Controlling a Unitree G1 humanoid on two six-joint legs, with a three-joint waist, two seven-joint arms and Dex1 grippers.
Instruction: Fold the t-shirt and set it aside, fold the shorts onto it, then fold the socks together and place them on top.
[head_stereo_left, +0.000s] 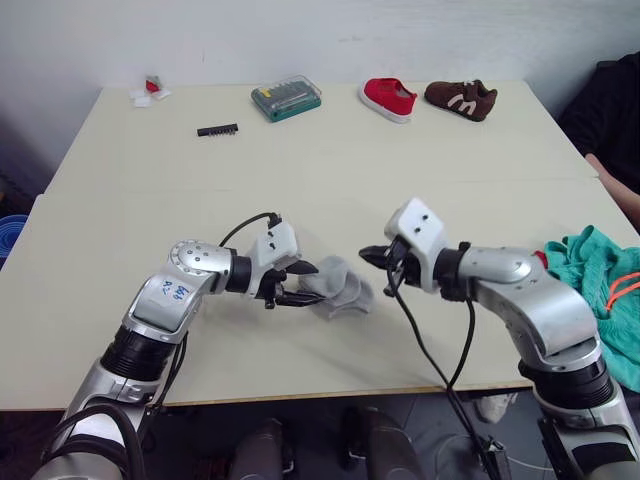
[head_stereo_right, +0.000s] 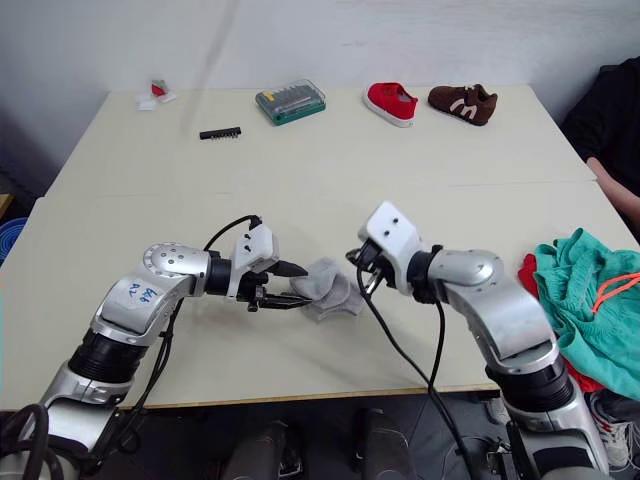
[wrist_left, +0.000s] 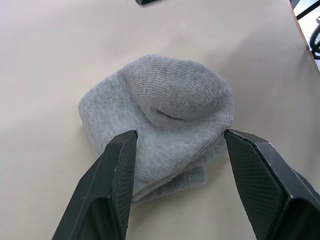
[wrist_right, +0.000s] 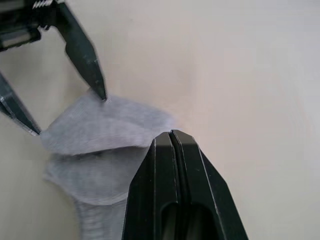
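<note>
left wrist view: grey knit socks bundled between parted left hand fingers, right hand pressed together

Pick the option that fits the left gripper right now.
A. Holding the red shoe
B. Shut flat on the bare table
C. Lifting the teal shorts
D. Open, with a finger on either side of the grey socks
D: in the left wrist view the left gripper has its two fingers spread apart, flanking the bundled socks that lie on the table.
</note>
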